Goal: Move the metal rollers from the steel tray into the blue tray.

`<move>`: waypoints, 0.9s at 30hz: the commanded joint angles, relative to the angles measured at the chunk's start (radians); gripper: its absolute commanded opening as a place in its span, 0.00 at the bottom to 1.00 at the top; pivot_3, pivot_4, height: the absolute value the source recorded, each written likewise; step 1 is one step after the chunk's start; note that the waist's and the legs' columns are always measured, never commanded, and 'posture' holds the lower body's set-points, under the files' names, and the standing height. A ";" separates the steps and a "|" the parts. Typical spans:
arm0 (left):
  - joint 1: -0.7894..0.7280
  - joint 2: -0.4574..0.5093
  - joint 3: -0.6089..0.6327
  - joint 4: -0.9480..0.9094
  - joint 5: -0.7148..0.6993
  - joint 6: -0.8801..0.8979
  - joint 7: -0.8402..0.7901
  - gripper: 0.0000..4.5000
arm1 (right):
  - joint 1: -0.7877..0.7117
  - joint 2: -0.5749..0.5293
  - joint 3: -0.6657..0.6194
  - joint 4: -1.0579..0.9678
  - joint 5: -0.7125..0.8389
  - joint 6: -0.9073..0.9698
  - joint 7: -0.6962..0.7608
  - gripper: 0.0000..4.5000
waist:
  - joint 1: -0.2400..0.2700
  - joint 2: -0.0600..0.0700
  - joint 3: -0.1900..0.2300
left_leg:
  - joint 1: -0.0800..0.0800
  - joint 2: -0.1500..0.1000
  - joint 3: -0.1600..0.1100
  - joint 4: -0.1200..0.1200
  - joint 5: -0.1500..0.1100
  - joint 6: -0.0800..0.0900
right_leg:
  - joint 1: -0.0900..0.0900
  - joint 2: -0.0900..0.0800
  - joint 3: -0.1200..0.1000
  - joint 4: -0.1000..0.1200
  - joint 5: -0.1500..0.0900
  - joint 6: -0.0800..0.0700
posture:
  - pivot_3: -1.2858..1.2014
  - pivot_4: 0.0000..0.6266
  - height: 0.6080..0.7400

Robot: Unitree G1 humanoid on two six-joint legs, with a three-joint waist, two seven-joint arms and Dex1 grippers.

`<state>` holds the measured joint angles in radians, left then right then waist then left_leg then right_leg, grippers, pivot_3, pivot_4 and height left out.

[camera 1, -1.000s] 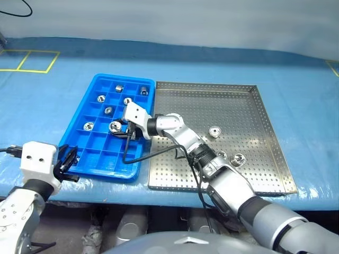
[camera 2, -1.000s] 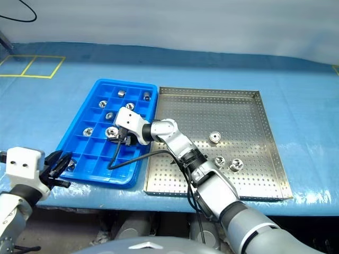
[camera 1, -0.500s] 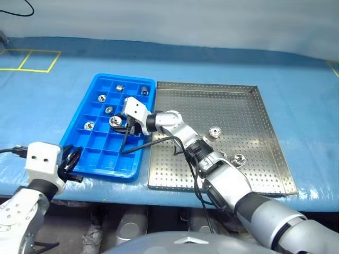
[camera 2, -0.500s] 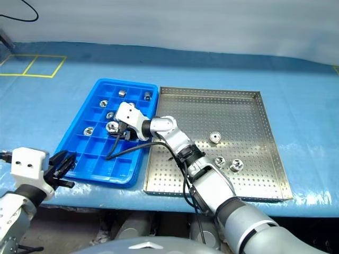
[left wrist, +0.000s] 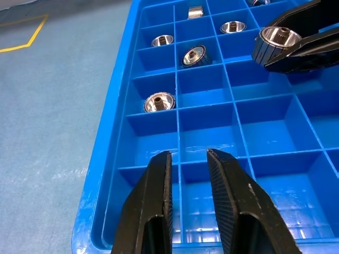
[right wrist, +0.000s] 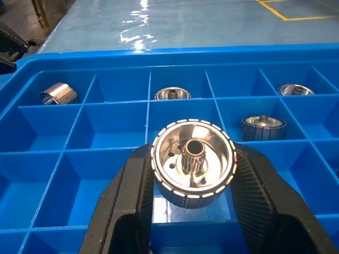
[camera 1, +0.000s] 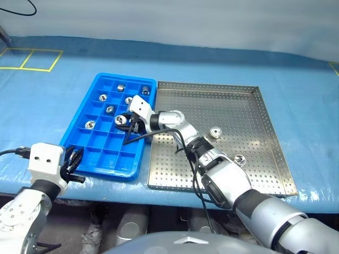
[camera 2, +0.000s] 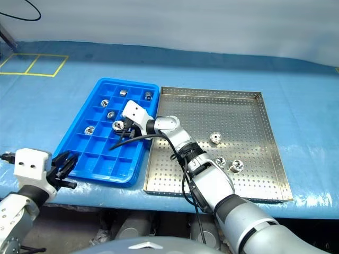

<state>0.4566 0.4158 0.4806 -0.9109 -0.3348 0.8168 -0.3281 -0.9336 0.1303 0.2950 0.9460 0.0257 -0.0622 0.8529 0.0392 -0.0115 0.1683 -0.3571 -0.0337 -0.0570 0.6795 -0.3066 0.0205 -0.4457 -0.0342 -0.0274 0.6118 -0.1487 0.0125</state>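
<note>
My right gripper (right wrist: 193,211) is clamped on a roller (right wrist: 194,163), holding it above a compartment in the middle of the blue tray (camera 1: 79,138); six more rollers (left wrist: 159,101) sit in compartments in the tray's far part and middle. My left gripper (left wrist: 188,174) hangs at the tray's near edge with its jaws drawn in to a narrow gap, holding nothing. Three rollers lie loose in the steel tray (camera 1: 265,132), one (camera 1: 215,132) near its middle and two nearer me.
</note>
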 commanded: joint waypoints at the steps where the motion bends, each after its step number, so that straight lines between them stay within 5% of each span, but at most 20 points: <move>1: -0.006 0.006 0.003 -0.044 -0.004 -0.023 0.002 0.24 | -0.030 0.052 -0.019 -0.007 0.011 -0.017 0.013 0.61 | 0.000 0.000 0.000 | 0.000 0.000 0.000 0.000 0.000 0.000 | 0.000 0.000 0.000 0.000 0.000 0.000 | 0.61 0.24 1.00; 7: -0.017 0.012 -0.002 -0.036 -0.001 -0.023 0.000 0.24 | -0.024 0.050 -0.025 -0.024 0.017 -0.017 0.023 0.99 | -0.001 0.000 0.000 | 0.000 0.001 0.000 0.000 0.000 -0.001 | 0.000 0.000 0.000 0.000 0.000 0.000 | 0.60 0.24 1.00; 16: -0.131 0.035 -0.094 0.002 -0.022 -0.024 -0.017 0.24 | 0.037 0.020 -0.134 -0.226 0.124 -0.017 -0.045 0.99 | -0.001 0.001 0.000 | -0.001 0.002 -0.002 0.000 0.000 -0.003 | 0.000 0.002 -0.001 0.000 0.000 0.000 | 0.58 0.24 1.00; 27: -0.606 -0.011 -0.499 0.272 -0.067 -0.089 -0.154 0.24 | 0.434 -0.387 -0.229 -1.030 0.109 0.350 -0.161 0.99 | -0.023 0.002 0.000 | -0.004 -0.002 -0.003 0.003 -0.001 0.001 | 0.001 -0.004 -0.002 -0.001 0.001 0.001 | 0.49 0.24 1.00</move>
<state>-0.1171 0.4124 0.0261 -0.6643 -0.3954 0.7633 -0.4453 -0.5157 -0.2408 0.0956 0.0295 0.1380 0.2475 0.7234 0.0163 -0.0091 0.1680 -0.3608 -0.0356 -0.0568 0.6821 -0.3084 0.0225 -0.4457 -0.0384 -0.0279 0.6104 -0.1473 0.0137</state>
